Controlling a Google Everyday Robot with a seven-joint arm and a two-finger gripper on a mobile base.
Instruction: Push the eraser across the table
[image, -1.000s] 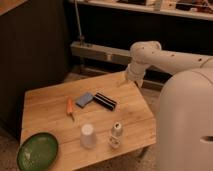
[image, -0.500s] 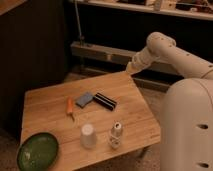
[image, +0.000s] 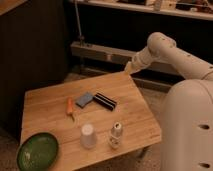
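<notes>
One eraser (image: 105, 101), black, striped, flat at middle of desk (image: 47, 105), just beside blue-grey block (image: 84, 99), carrot (image: 69, 106) near; gripper (image: 131, 67) over far corner, well apart, fingers shut, empty, presumably for pushing rather than grasping.

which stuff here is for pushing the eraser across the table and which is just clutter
Job: eraser; table; end effector, shut, by the table's far corner.
Lying about: blue-grey block; carrot; white cup; small bottle; green plate.
</notes>
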